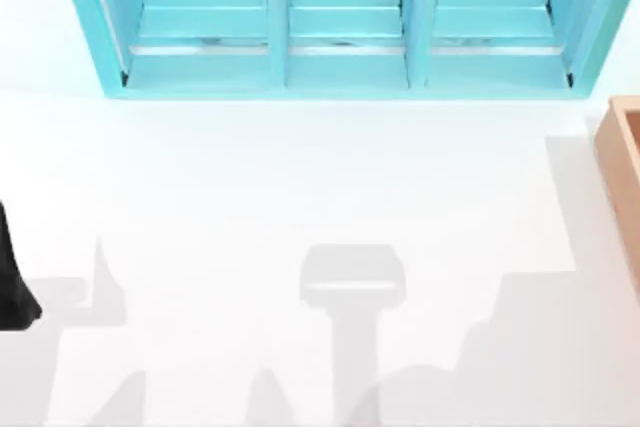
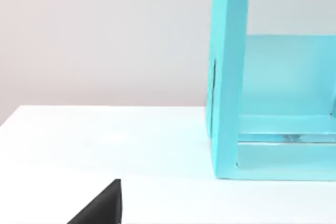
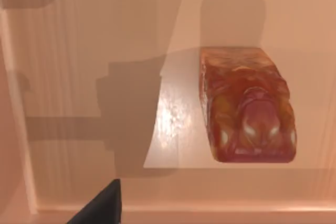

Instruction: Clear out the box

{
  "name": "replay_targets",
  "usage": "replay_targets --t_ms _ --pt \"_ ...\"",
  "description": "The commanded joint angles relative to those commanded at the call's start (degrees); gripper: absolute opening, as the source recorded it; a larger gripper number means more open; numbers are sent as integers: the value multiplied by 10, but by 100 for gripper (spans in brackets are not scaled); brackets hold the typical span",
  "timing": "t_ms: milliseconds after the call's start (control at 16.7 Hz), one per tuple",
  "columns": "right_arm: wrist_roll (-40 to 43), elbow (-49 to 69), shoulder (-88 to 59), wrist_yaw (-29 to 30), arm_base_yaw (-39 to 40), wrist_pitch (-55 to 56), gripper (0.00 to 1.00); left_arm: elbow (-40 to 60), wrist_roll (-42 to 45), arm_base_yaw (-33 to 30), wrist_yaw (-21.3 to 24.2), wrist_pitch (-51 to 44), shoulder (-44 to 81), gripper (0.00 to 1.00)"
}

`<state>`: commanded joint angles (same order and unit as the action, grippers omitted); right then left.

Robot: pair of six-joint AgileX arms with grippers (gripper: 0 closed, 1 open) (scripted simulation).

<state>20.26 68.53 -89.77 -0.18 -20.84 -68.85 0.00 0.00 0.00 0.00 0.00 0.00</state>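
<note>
The box [image 1: 622,152] is light tan wood with thick walls and pokes in at the table's right edge. The right wrist view looks straight down onto its floor [image 3: 79,103]. There a glossy reddish-brown block [image 3: 245,104] with rounded corners lies flat, close to one inner wall. A black part of my right gripper [image 3: 102,207] shows above the floor, away from the block and touching nothing. My left arm [image 1: 12,287] is parked at the table's left edge, and a black part of its gripper [image 2: 102,207] hangs over the bare white tabletop.
A large turquoise three-bay shelf unit [image 1: 345,22] stands along the table's back edge, with its end wall [image 2: 228,77] in the left wrist view. The white tabletop [image 1: 320,197] spreads wide between the shelf and the front edge, crossed by grey arm shadows.
</note>
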Motion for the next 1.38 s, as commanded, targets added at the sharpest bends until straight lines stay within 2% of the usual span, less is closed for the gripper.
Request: replay_targets --t_ms 420,960,1320,1380 --pt "-2 -18 -1 0 2 18 100 0 0 0 0 0 0 100" --pt "-3 -150 -65 0 3 215 100 0 0 0 0 0 0 100" --pt "-4 -162 -75 0 3 236 100 0 0 0 0 0 0 100" --pt "-4 -162 -75 0 3 236 92 0 0 0 0 0 0 100"
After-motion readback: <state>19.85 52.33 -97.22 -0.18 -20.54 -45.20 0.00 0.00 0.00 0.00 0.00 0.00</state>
